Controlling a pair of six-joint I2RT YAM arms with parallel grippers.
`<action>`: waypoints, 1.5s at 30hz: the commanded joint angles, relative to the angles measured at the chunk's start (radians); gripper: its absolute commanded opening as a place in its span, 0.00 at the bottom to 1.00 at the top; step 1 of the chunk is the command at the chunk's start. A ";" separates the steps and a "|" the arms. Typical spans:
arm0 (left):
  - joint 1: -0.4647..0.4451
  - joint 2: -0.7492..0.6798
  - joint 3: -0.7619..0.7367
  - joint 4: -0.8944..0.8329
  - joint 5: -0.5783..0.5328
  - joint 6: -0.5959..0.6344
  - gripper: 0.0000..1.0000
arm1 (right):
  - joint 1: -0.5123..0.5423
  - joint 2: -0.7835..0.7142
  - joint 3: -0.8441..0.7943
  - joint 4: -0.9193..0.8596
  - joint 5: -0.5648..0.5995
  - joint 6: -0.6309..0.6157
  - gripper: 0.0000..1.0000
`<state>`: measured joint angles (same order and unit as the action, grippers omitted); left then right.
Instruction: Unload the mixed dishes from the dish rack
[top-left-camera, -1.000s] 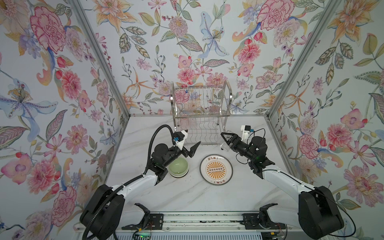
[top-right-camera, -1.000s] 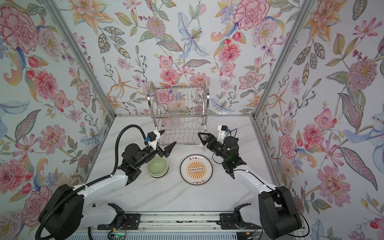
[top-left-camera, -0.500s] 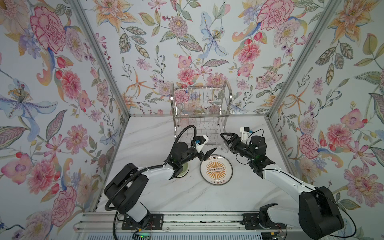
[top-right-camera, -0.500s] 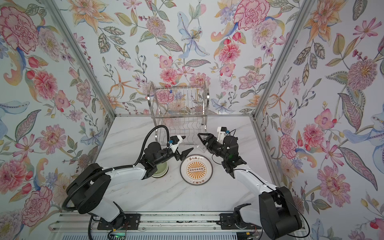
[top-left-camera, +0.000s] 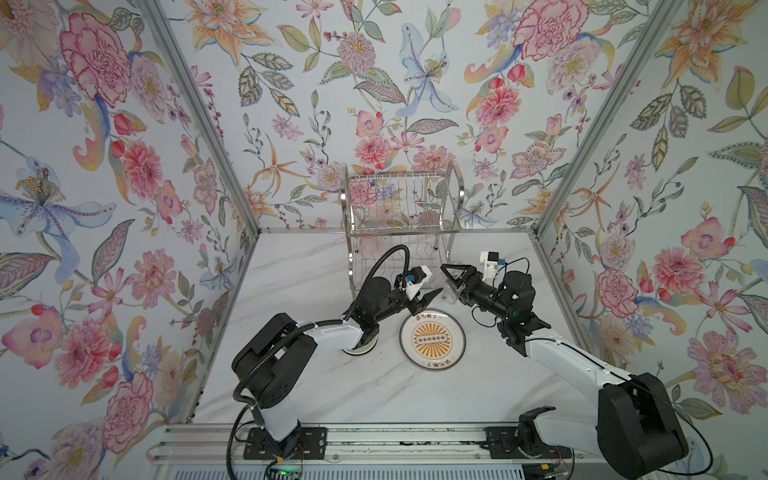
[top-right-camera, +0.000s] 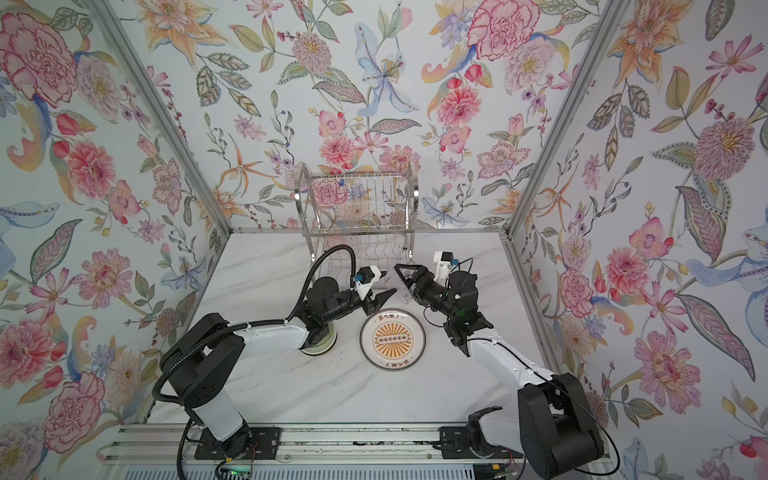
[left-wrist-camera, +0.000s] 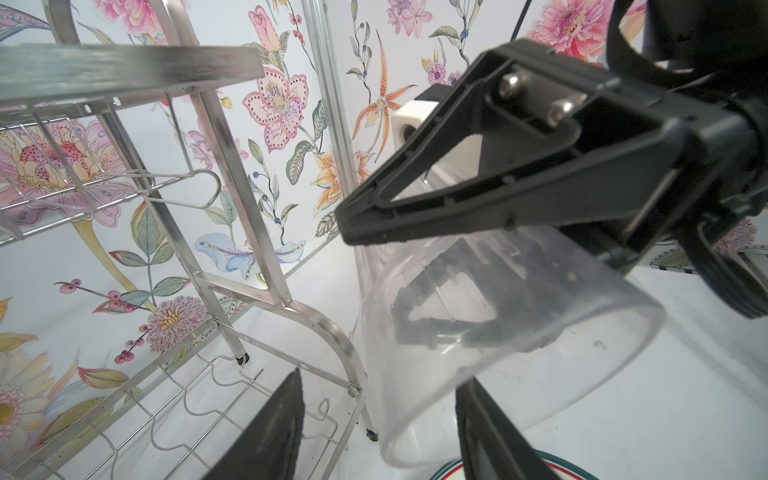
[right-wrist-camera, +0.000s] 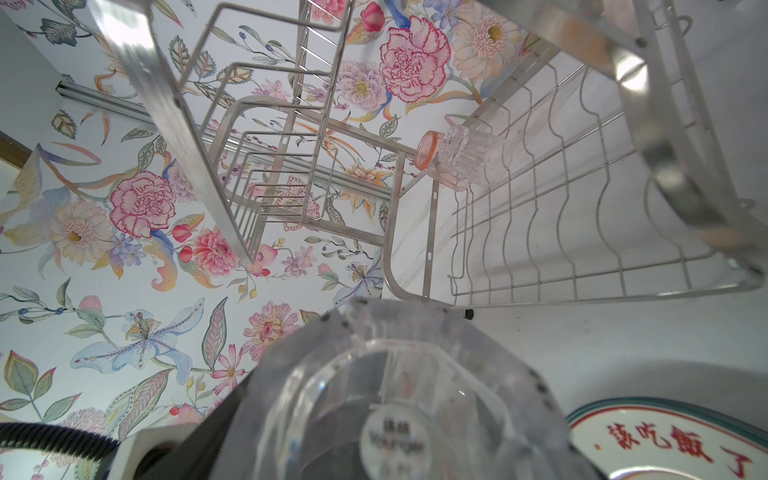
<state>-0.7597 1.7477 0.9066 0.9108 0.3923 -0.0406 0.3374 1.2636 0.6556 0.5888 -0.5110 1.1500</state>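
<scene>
My right gripper (top-left-camera: 451, 277) is shut on a clear cup (top-left-camera: 451, 291), holding it tilted above the table in front of the dish rack (top-left-camera: 399, 216). In the left wrist view the clear cup (left-wrist-camera: 498, 332) has its rim between the fingers of my left gripper (left-wrist-camera: 382, 432), which is open; one finger is at the rim and the other stands apart. A small pink-rimmed cup (right-wrist-camera: 457, 160) lies on its side on the rack's lower tier. A white plate with an orange sunburst (top-left-camera: 432, 340) lies flat on the table. A green bowl (top-left-camera: 359, 349) shows partly under my left arm.
The dish rack (top-right-camera: 357, 212) stands against the back wall, its upper tier bare wire. Floral walls close in the left, right and back. The plate (top-right-camera: 392, 339) and bowl (top-right-camera: 320, 347) lie mid-table, close below both grippers. A rail runs along the front edge.
My left arm swung right from above the green bowl to the clear cup, and its jaws have narrowed. The right arm has stayed still with the cup.
</scene>
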 joint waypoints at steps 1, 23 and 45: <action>-0.014 0.028 0.035 0.015 -0.012 -0.005 0.57 | 0.015 0.008 0.015 0.080 -0.029 0.009 0.00; -0.020 0.060 0.062 0.123 -0.094 -0.093 0.00 | 0.055 0.030 -0.022 0.209 0.041 -0.001 0.20; -0.020 -0.039 -0.033 0.148 -0.176 -0.073 0.00 | -0.012 -0.113 -0.047 0.074 0.106 -0.185 0.99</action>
<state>-0.7792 1.7538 0.8974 1.0462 0.2649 -0.1379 0.3340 1.1843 0.6064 0.6754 -0.4175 1.0401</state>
